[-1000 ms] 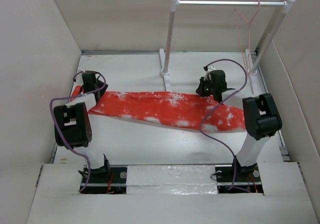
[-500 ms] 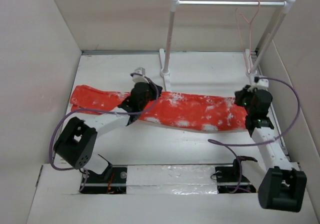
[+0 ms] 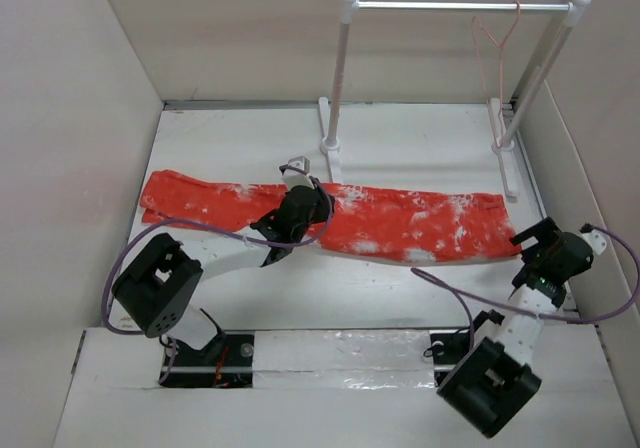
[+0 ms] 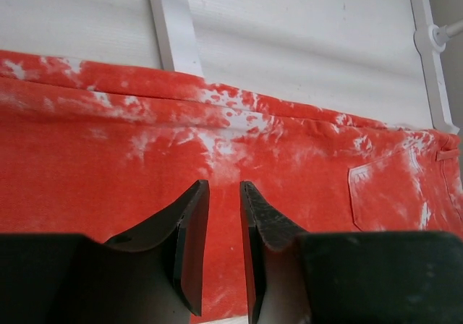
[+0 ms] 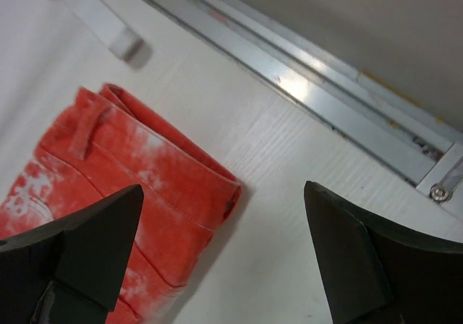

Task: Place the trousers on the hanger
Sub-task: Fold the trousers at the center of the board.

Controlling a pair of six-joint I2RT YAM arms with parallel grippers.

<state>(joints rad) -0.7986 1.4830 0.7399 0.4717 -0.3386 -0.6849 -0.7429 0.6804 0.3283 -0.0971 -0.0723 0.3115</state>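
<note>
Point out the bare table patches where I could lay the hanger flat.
Two bare patches: the far strip of table between the rail's feet, behind the trousers; and the near strip between trousers and arm bases. Crowded: the middle band, under trousers and left gripper, and the right edge by the right gripper.

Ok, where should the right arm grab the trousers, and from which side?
The waistband end, probably from the right side. The trousers lie flat, and that thick folded edge faces the open right gripper, so a finger could slide under it.
</note>
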